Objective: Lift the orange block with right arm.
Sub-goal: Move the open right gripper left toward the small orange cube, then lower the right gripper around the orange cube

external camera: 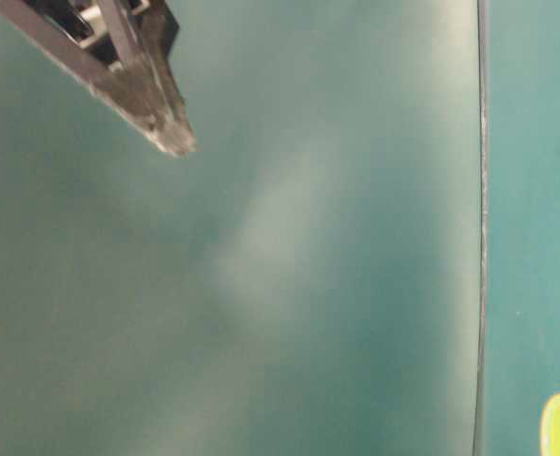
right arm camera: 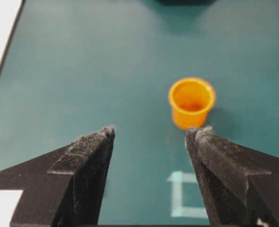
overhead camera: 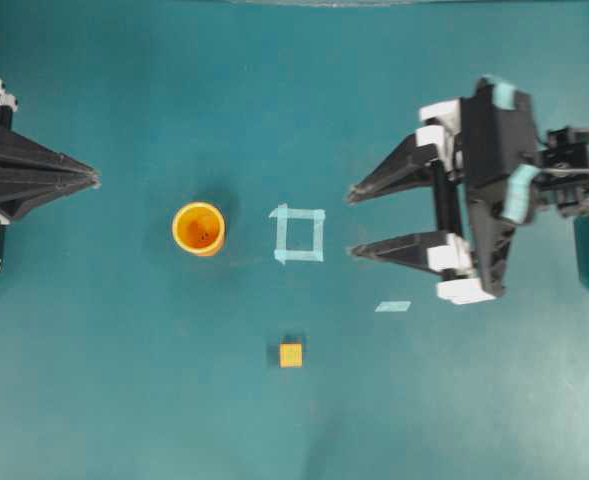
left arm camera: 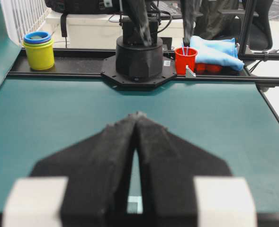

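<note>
Well, progress: I judged the lift not yet begun; nothing was gripped and the whole approach, grasp and raise were left.
Orange block [overhead camera: 291, 355]: it sat flat on the teal table [overhead camera: 124, 400], low and just left of centre in the overhead view, untouched, with nothing beside it.
Right gripper [overhead camera: 352, 222]: its two fingers were spread wide and empty, at the right of the overhead view, pointing left toward the taped square [overhead camera: 299, 234], well above the block in the frame.
Right wrist view: I saw the orange cup [right arm camera: 191, 102] between and beyond the fingertips, with a corner of the tape square below it; the block was not in that view.
Left gripper [overhead camera: 94, 179]: pressed together, holding nothing, parked at the left edge of the overhead view.
Other things: a loose scrap of tape [overhead camera: 393, 306] lay right of the block.
Remaining, as I judged: swing the right gripper down-frame over the block, descend, close, raise.
</note>
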Tool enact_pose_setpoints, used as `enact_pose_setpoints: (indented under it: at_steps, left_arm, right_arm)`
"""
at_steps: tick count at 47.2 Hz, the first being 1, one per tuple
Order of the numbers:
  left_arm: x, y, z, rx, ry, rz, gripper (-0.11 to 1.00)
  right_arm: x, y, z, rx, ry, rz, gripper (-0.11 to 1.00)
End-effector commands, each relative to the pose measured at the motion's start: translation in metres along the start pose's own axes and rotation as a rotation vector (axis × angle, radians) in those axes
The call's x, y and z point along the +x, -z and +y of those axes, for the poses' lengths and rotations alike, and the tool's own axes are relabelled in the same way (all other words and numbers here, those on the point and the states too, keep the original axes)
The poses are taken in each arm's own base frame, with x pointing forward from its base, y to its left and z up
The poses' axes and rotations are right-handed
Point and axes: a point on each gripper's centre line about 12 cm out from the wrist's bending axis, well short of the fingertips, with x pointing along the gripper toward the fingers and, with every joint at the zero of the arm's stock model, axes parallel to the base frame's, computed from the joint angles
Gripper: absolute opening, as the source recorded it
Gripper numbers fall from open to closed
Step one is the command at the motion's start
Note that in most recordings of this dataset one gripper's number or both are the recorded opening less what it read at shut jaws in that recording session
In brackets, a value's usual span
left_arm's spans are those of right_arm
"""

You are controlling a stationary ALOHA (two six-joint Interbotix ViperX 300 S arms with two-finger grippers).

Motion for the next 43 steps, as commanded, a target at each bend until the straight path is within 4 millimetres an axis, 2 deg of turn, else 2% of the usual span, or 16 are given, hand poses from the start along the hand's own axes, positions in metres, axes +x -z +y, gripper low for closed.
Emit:
enact_pose_setpoints:
  at_steps: [1,13,26,43]
  left_arm:
    - [0.003,-0.011,0.0,0.0,0.002,-0.026,0.0]
    - [0.003,-0.01,0.0,0.001,0.002,-0.025,0.0]
    - [0.003,-0.011,0.0,0.001,0.002,-0.026,0.0]
    - [0.003,-0.01,0.0,0.0,0.002,-0.025,0.0]
  right_arm:
    - [0.001,-0.014,0.006,0.02,-0.016,-0.021,0.64]
    - [0.028,-0.013,0.021,0.029,-0.042,0.038,0.64]
    - [0.063,0.006,0.038,0.006,-0.065,0.142,0.64]
    - [0.098,0.034,0.048,-0.013,-0.06,0.301,0.64]
